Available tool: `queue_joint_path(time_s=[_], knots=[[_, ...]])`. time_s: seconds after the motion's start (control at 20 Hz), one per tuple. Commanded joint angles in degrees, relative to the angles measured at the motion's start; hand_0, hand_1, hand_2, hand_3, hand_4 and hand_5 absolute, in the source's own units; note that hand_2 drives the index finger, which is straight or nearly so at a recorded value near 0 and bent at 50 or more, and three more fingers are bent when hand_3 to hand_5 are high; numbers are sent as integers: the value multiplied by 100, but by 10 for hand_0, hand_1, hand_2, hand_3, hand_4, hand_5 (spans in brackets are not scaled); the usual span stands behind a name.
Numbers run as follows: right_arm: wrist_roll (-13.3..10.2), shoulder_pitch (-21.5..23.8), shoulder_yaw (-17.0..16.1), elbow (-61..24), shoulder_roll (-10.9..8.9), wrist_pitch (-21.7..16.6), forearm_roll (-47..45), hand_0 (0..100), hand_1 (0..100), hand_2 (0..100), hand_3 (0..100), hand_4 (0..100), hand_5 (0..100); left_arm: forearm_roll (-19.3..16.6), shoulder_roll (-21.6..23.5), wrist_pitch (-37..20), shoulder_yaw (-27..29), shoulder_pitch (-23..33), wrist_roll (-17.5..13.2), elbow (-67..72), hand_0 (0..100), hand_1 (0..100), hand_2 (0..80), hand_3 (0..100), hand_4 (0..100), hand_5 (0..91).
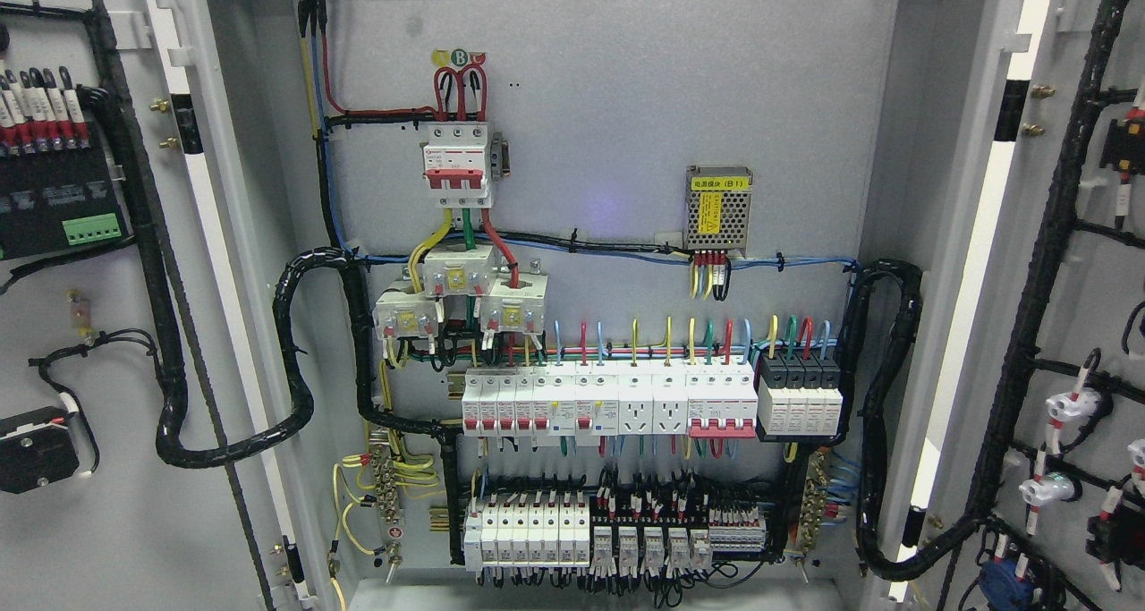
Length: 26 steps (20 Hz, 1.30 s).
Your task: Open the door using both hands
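An electrical cabinet stands wide open in the head view. Its left door (134, 343) is swung out to the left, showing its inner face with black cable looms and terminals. The right door (1073, 325) is swung out to the right, its inner face also wired. Between them the grey back panel (626, 101) carries a red-and-white main breaker (456, 164), a row of white breakers (608, 401) and terminal blocks (617, 535). Neither of my hands nor arms shows anywhere in the picture.
A small mesh-covered power supply (718, 208) with a yellow label sits at the panel's right. Thick black cable bundles (295, 396) loop from the panel to each door (881, 414). A black latch box (36, 450) hangs on the left door.
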Motion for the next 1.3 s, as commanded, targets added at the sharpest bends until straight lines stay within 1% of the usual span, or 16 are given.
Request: queue_joint_path(time_s=[0.0,0.3,0.55,0.75,0.95,1.15,1.25], knots=[[-26,21,-68,71,23,0,-7,106,0,0,0,0,0,121,27,-35,-67,219,-3,-408,0,0,0,0,31,0],[-26,74,-68,114,23,0,-33,106,0,0,0,0,0,192,1,-52,-32,632,-3,-1330,0,0,0,0,31,0],[-17,83,-68,106,23,-18,-51,106,0,0,0,0,0,192,-52,-61,-49,791,-3,-1884,0,0,0,0,31,0],[-17,83,-51,71,5,-211,-77,106,0,0,0,0,0,183,-69,-61,-146,1045,-3,-2245,0,0,0,0,31,0],[-8,83,28,9,-4,-220,-77,106,0,0,0,0,0,104,-394,-70,-339,1230,6,-2649,0,0,0,0,30,0],[-8,56,212,-70,-56,-220,-69,107,0,0,0,0,0,7,-482,-70,-383,1485,6,-2992,0,0,0,0,31,0],[0,48,266,-114,-65,-220,-69,106,0,0,0,0,0,-80,-596,-70,-401,1547,6,-3072,0,0,0,0,31,0]])
